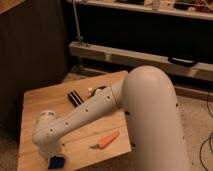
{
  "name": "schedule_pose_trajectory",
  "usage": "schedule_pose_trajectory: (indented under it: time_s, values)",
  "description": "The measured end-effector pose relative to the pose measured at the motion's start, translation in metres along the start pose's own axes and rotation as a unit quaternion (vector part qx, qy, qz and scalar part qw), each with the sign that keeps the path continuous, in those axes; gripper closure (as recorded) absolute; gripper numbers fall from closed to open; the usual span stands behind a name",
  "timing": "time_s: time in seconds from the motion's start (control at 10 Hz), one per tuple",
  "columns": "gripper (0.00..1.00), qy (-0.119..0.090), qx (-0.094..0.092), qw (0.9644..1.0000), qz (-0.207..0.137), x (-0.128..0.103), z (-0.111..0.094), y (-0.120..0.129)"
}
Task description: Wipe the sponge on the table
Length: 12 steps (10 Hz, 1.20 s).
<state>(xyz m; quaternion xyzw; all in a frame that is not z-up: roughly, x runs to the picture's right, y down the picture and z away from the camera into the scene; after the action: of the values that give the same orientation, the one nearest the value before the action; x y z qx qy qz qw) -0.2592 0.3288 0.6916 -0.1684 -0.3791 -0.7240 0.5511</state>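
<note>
Claw is clamping the dark-blue sponge down at the near left corner of the counter, a carrot lying nearby, rightward.

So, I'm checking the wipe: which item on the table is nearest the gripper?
The dark-blue sponge, under the gripper at the table's near edge; the carrot and black striped object lie farther off.
</note>
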Motion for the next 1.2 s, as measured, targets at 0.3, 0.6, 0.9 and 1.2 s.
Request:
schedule_pose_trajectory:
  time_s: [0.3, 0.6, 0.9, 1.2]
  values:
    - [0.96, -0.008, -0.020, 0.9995, 0.023, 0.001, 0.007, 0.024]
    - [0.96, -0.003, -0.036, 0.9974, 0.062, 0.017, 0.002, 0.062]
    - [0.96, -0.002, -0.063, 0.9919, 0.111, 0.040, 0.001, 0.114]
    - [0.96, 0.002, -0.078, 0.9877, 0.136, 0.059, 0.005, 0.133]
